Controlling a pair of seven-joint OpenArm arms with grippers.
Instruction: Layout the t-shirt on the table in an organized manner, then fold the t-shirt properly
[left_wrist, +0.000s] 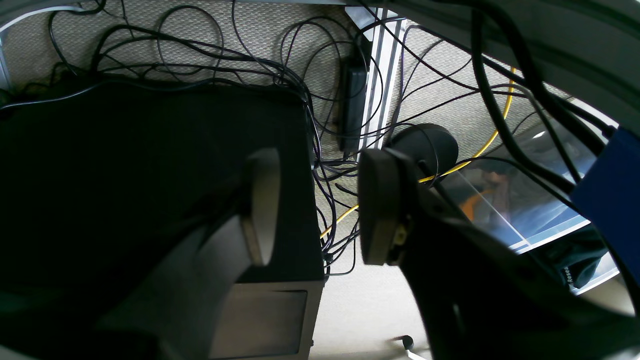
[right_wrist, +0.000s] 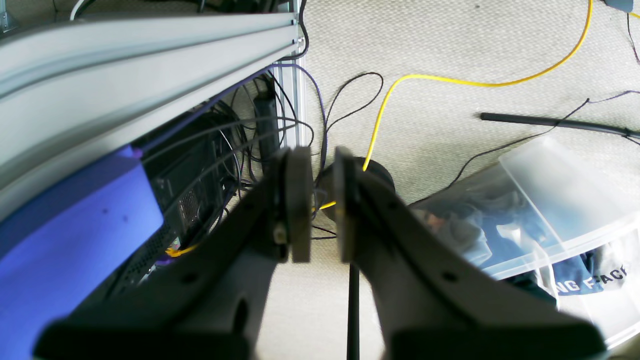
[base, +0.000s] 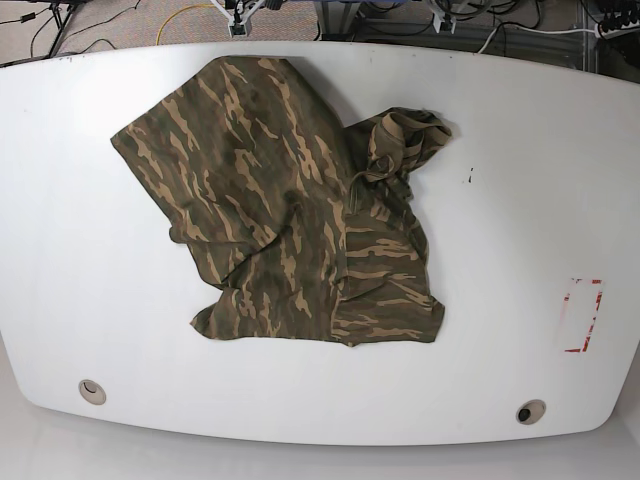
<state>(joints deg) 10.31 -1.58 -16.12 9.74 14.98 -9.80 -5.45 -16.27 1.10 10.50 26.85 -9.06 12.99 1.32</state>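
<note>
The camouflage t-shirt (base: 300, 225) lies crumpled mid-desk (base: 500, 200), long axis slanting from far left to near right, with neither arm visible over it to say which is nearer, while the left gripper (left_wrist: 317, 207) has jaws partly open and the right gripper (right_wrist: 322, 205) narrowly apart, both empty above the floor.

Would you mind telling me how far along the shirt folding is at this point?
Nothing looks done: the t-shirt lies crumpled on the table. Nothing is in hand; the left end effector and right end effector hang empty over the floor. Spreading and folding remain.
</note>
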